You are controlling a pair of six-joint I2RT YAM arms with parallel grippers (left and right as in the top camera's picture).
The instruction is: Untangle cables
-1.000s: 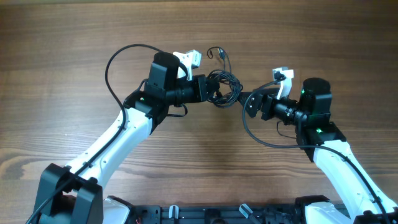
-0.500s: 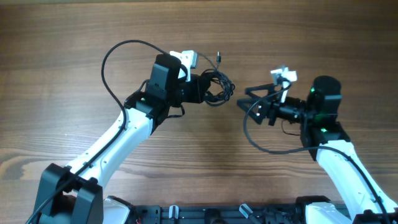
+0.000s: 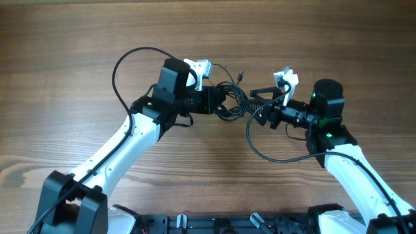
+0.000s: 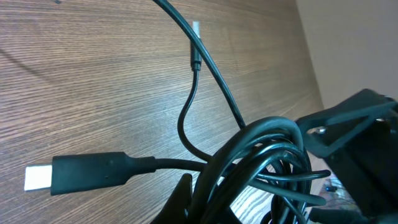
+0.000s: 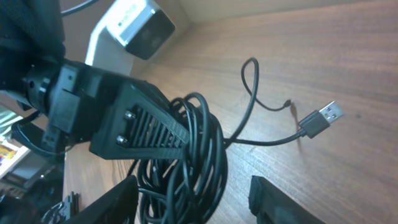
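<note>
The cables (image 3: 233,103) are thin black loops bunched mid-frame, with 2 plugs sticking out. The left fingers (image 5: 149,134) pinch the bunch tight; the right fingers (image 5: 273,196) stand apart around it.

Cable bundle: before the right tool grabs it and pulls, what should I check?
1. Left tool shut on the cable bundle: ok.
2. Right tool open, one finger on each side of the cable bundle: ok.
3. USB plug hanging in the air from the bundle, apart from both tools: ok.
4. A single strand lined up for the right tool: not ok, many loops sit between its fingers.
5. Where the loops actually cross: cannot tell, they overlap.
</note>
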